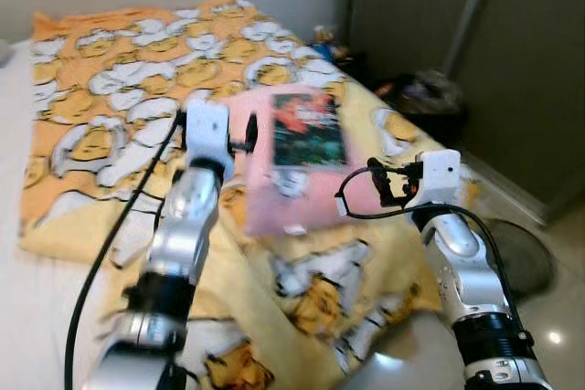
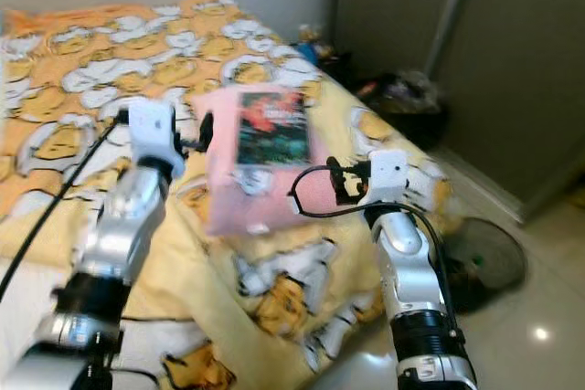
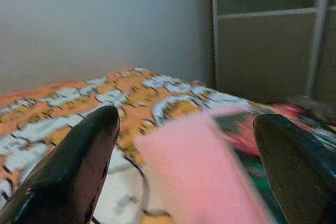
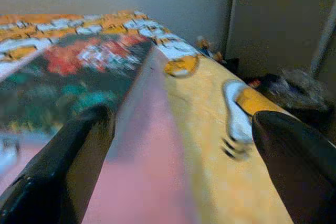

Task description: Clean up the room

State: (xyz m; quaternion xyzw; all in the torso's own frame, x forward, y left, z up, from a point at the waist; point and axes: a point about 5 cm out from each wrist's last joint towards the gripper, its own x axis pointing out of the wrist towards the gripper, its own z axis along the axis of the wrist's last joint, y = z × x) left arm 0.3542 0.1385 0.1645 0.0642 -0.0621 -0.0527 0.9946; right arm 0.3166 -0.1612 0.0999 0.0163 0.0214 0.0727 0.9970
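Observation:
A pink cushion (image 1: 306,166) with a dark red-and-green book on top lies on the orange and yellow cartoon-print blanket (image 1: 119,89) of the bed. My left gripper (image 1: 249,137) is at the cushion's left edge and my right gripper (image 1: 379,182) is at its right edge. In the left wrist view the black fingers (image 3: 79,166) stand wide apart, with the pink cushion (image 3: 205,171) between them. In the right wrist view the fingers (image 4: 299,161) are also spread, with the cushion's edge (image 4: 142,145) between them. Both grippers are open.
The bed's right edge drops to a glossy tiled floor, where a round fan (image 1: 521,258) lies. A dark bag and clutter (image 1: 430,98) sit by the grey sliding doors (image 1: 512,61). Small items (image 1: 324,43) crowd the bed's far corner. Bare white mattress (image 1: 18,299) shows at the left.

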